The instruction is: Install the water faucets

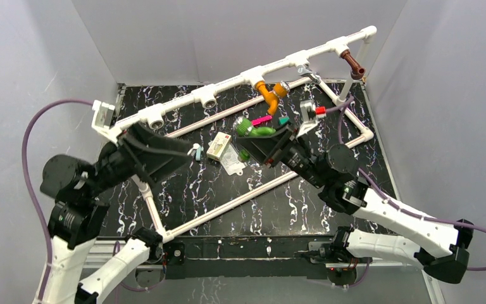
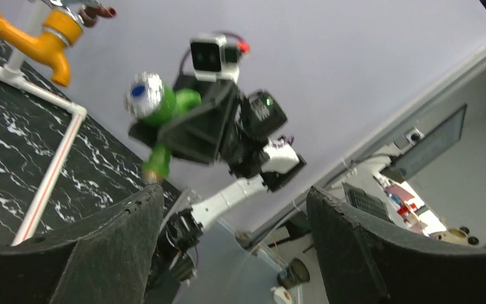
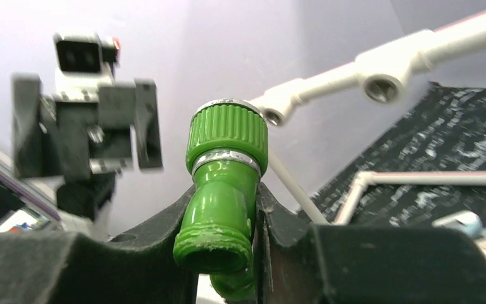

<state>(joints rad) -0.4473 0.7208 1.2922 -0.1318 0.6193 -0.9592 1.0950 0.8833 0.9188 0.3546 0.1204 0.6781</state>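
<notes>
Right pincer (image 3: 225, 212) is closed down tight on the green faucet (image 3: 224, 183). Its ribbed cap stands up clear of my fingers and its threaded mouth faces the wrist lens. The lower bend is lost between the pads and cut off by the frame edge. From above, my right fingers are in view, reaching out from the pincer's own housing, and the green body pokes out ahead. Left pincer (image 2: 234, 253) is spread wide with nothing between its fingers. Its wrist view is blurred, and from above its tips are hard to make out. A small pale-blue item sits just beside them; I cannot tell what it is. Faucets counted: three. The green one is in my right grip. The orange faucet (image 1: 271, 95) is just beyond the right pincer, hanging from the white pipe rail (image 1: 228, 85). The brown faucet (image 1: 353, 64) is well off to the right, at the rail's far end. Two open sockets (image 1: 208, 101) on the rail, ahead of the left pincer. One pink strip (image 1: 261, 120), just beside the green faucet. One silvery fitting near the orange faucet, too small to identify.
</notes>
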